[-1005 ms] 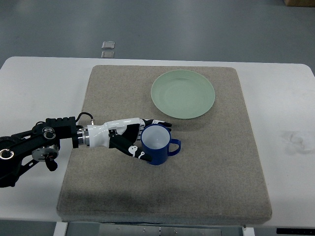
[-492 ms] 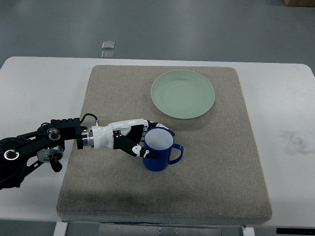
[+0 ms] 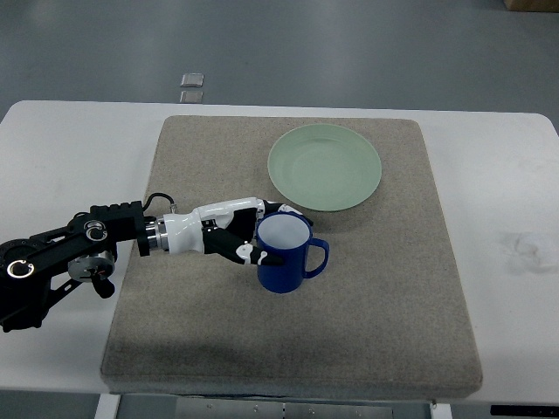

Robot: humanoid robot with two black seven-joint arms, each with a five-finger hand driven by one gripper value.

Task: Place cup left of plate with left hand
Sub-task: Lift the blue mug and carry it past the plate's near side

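A blue cup (image 3: pixel 286 256) with a white inside is held upright just above the grey mat (image 3: pixel 367 288), its handle pointing right. My left hand (image 3: pixel 253 236) comes in from the left and is wrapped around the cup's left side, fingers curled on its wall and rim. The pale green plate (image 3: pixel 324 167) lies at the back of the mat, up and to the right of the cup, with a small gap between them. No right arm shows.
The mat covers most of a white table (image 3: pixel 61 157). Two small grey squares (image 3: pixel 192 85) lie on the floor beyond the table's far edge. A faint smudge (image 3: pixel 522 243) marks the table at the right.
The left hand closed around the cup and has lifted it slightly. The cup looks a bit larger, as if lifted.
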